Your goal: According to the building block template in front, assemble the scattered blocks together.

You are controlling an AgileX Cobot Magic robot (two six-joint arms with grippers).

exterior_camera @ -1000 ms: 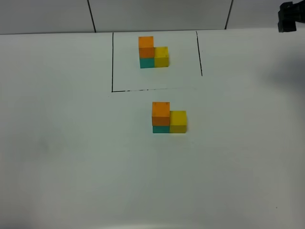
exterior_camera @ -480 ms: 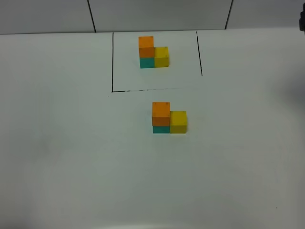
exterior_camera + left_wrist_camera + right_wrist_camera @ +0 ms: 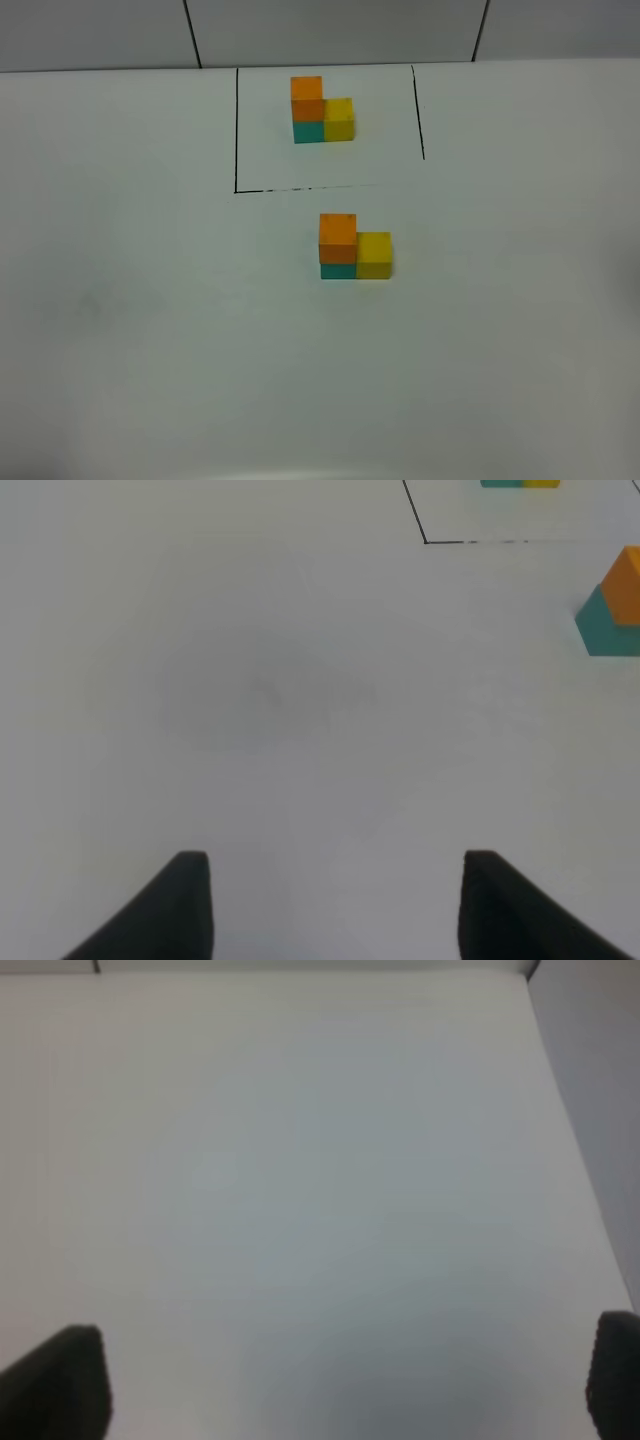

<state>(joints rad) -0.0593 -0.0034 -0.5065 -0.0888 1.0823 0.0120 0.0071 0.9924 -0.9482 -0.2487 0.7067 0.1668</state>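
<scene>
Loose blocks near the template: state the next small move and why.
Probably none beyond keeping both arms parked. The loose blocks already copy the template: orange on teal, yellow touching at the side. Both end effectors are empty and clear of them.

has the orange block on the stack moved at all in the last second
No. The orange block sits at the same spot below the black outline, atop the teal block.

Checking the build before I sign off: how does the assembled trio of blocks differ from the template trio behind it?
The template sits inside the black-lined rectangle at the back of the table; the assembled blocks sit outside it, nearer the camera. The assembled blocks stand a little right of the template. The template appears smaller in the high view. Both share one layout: orange on teal, yellow beside them on the right.
</scene>
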